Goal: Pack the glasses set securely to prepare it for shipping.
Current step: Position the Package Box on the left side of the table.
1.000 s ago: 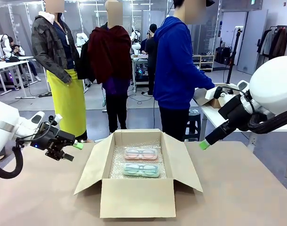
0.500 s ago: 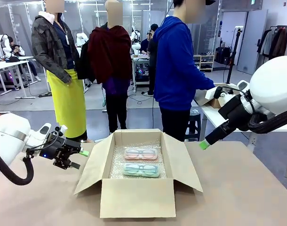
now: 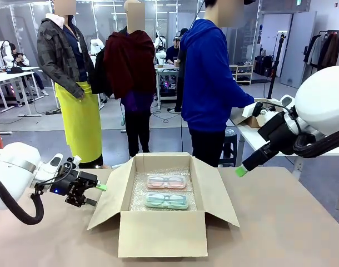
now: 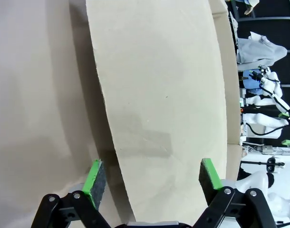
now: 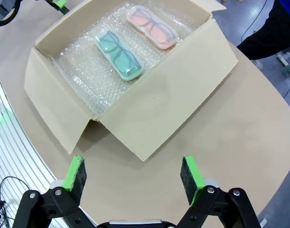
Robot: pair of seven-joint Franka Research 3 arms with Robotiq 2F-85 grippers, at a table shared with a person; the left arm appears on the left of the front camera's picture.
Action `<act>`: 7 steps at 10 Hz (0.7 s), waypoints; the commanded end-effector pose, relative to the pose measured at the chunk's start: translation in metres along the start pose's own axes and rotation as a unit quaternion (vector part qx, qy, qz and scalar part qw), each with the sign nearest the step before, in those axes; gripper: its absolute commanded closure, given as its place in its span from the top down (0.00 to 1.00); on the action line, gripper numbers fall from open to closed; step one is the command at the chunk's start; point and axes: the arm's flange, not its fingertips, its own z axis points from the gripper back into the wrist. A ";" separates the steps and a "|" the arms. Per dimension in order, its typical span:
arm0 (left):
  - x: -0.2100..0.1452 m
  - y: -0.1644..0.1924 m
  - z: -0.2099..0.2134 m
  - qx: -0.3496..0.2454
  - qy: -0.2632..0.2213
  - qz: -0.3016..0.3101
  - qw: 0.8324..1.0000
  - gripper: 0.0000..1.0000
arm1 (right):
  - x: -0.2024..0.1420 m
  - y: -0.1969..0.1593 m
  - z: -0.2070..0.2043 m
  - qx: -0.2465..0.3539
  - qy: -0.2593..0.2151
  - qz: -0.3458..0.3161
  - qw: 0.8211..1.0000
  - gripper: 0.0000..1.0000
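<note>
While I'm watching from the front view, my left gripper (image 3: 96, 193) sits low over the beige counter (image 3: 280, 222), far left, fingers spread apart and empty. It points at the outer face of the left flap (image 3: 111, 192) of the open brown cardboard box (image 3: 161, 233). It is just beside the flap, and I can't tell whether it touches.

The left wrist view has the left gripper (image 4: 150, 175) with both green pads wide apart. The left flap (image 4: 159, 95) fills the space ahead of them, with bare counter (image 4: 31, 95) on one side.

The box stands mid-counter with all its flaps splayed outward. A clear bubble wrap sheet (image 3: 137, 192) lines its floor. Two cases lie flat on the wrap, side by side, long sides parallel and just apart. The pale pink oblong glasses case (image 3: 166, 181) is on the far side and the mint green oblong glasses case (image 3: 166, 201) is nearer me. Frames are visible through both.

A person in a blue hoodie (image 3: 208, 83) stands past the far edge, right of centre, turned toward another table.

My right gripper (image 3: 241, 171) hangs raised, well apart from the box's right flap. The right wrist view shows the right gripper (image 5: 133, 173) with fingers open and nothing between them. It looks down on the counter (image 5: 230, 142), the box (image 5: 159, 109), the bubble wrap (image 5: 83, 76), the green case (image 5: 119, 54) and the pink case (image 5: 151, 27).
</note>
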 end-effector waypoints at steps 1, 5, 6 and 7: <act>-0.004 0.005 -0.008 -0.038 -0.005 0.016 0.999 1.00 | 0.000 0.003 0.000 -0.003 -0.001 -0.004 1.000 1.00; -0.003 0.007 0.003 -0.094 -0.010 0.054 0.994 0.43 | 0.000 0.003 0.000 -0.003 -0.001 -0.004 1.000 1.00; -0.002 0.008 0.007 -0.110 -0.007 0.060 0.992 0.22 | 0.000 0.003 0.000 -0.003 -0.001 -0.004 1.000 1.00; -0.002 0.009 0.011 -0.115 -0.011 0.061 0.992 0.00 | 0.000 0.003 0.000 -0.003 -0.001 -0.004 1.000 1.00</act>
